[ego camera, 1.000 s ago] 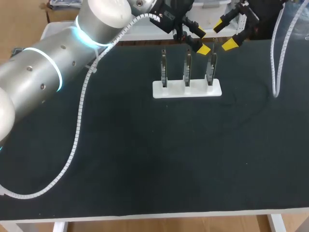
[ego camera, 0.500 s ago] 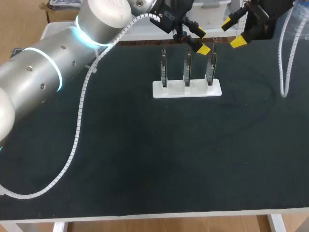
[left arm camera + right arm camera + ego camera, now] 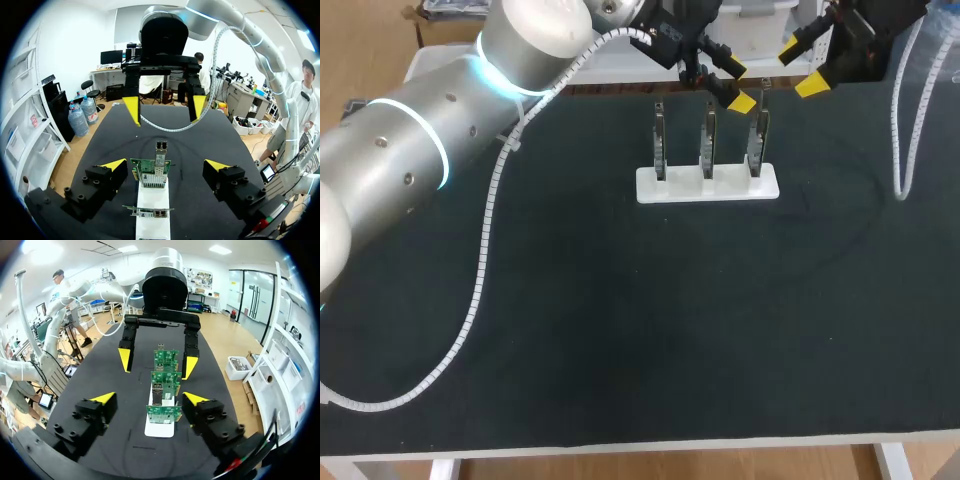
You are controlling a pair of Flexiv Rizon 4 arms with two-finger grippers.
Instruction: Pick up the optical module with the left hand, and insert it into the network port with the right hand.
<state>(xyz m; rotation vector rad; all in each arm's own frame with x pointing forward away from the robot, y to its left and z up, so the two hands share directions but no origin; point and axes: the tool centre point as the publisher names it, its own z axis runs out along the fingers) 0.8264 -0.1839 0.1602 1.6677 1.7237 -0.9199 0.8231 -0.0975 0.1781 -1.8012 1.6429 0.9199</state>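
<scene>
Left arm (image 3: 410, 160) comes in from the left side and runs across to the far edge of the table (image 3: 570, 320), ending behind the rack. The rack is a white base (image 3: 680, 187) set toward the far middle of the table. Three thin cards stand upright on it in a row: left card (image 3: 660, 140), middle card (image 3: 707, 140), right card (image 3: 756, 145). In the left wrist view the left gripper (image 3: 165, 165) is spread wide, fingers far apart and holding nothing. The row of green cards runs away between the fingers along the white base. The optical module (image 3: 161, 148), a small silver block, stands upright above the far green card, between the two yellow tips and slightly ahead of them. There is a clear gap to each finger. From this view I cannot tell for certain which card carries it. In the head view one yellow tip of this gripper sits just beside the top of the right card, so the module appears to be at that end. Right gripper (image 3: 801, 67) hangs over the far right of the table, right of the rack and apart from it, yellow tips wide and nothing between them. In the right wrist view its own fingers flank the near end of the rack, and the silver module shows just past the nearest card, touching neither finger. The two grippers face each other across the row of cards.
</scene>
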